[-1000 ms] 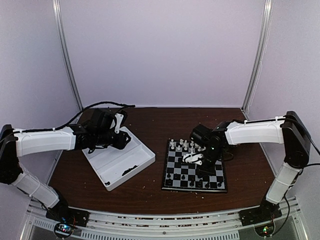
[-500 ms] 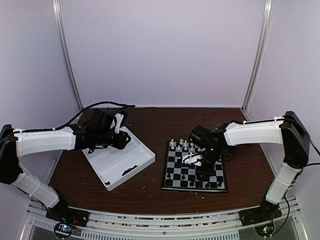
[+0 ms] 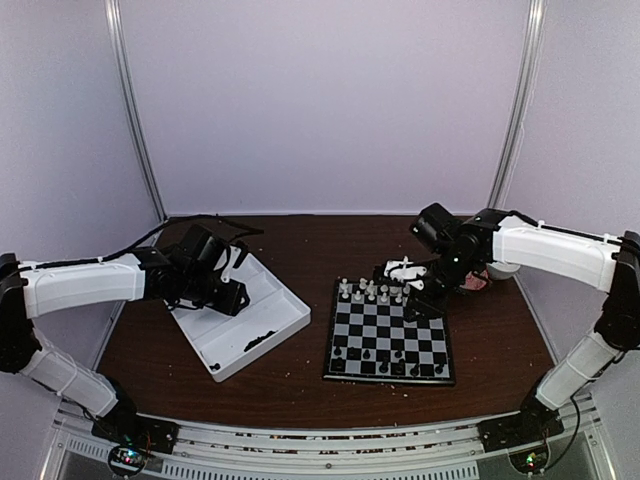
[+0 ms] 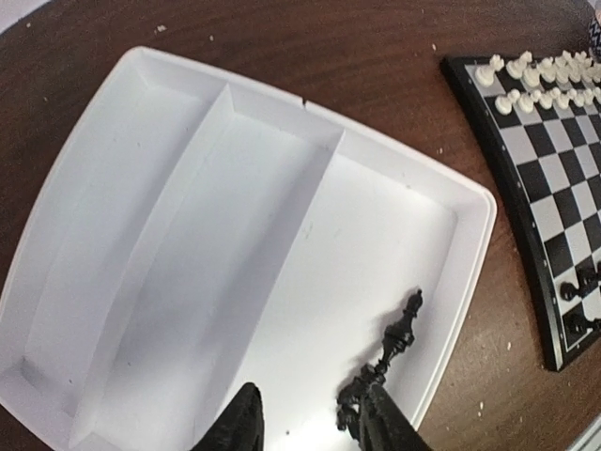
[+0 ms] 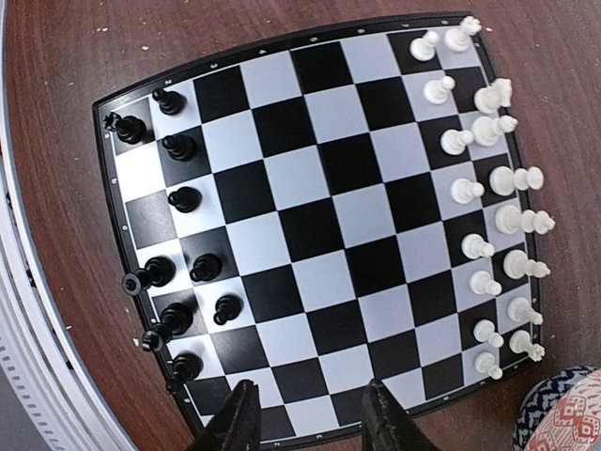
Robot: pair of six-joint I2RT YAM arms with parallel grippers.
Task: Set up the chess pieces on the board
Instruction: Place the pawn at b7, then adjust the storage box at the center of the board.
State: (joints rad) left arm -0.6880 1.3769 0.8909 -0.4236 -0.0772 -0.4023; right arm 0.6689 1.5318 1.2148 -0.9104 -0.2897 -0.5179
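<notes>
No text, label, brand name or number can be read in any of the views. The nearest thing to lettering is a row of tiny pale marks [image 5: 114, 165] along the thin black border of the board [image 5: 310, 230], caught by the right wrist camera, and they are too small to make out.

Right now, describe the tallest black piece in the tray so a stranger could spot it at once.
Find the white tray left of the chessboard. In its compartment nearest the board lies a small heap of black chess pieces. Take the tall one sticking out of the heap, its knobbed tip pointing away from the others.
</notes>
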